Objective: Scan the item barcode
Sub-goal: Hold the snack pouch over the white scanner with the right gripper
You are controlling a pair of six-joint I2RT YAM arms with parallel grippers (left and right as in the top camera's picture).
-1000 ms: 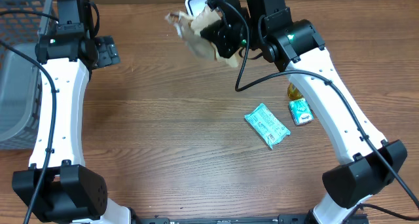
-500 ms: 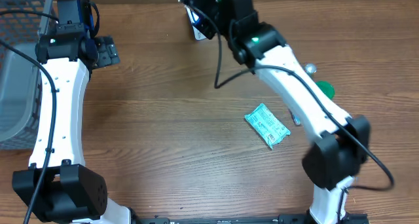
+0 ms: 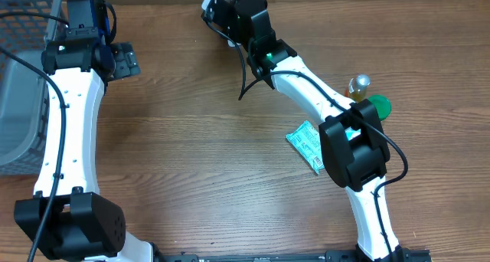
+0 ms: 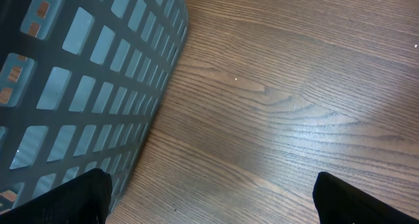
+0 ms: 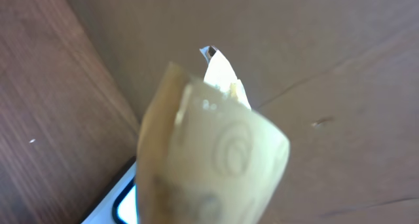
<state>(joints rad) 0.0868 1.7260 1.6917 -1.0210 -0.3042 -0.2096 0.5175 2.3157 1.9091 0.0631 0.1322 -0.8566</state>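
The tan crinkled packet (image 5: 209,158) is at the far edge of the tabletop (image 3: 191,162), pinched in the closed right end effector (image 3: 223,3), with the white-rimmed scanner (image 5: 121,201) just below it in the wrist view. A teal packet (image 3: 308,142) lies toward the right side of the tabletop, a green round object (image 3: 380,106) beyond it. The left end effector (image 3: 126,60) hangs wide open and empty beside the grey basket (image 4: 78,86) at the left edge.

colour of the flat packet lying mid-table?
Teal-green with white print. The packet shows best in the overhead view.
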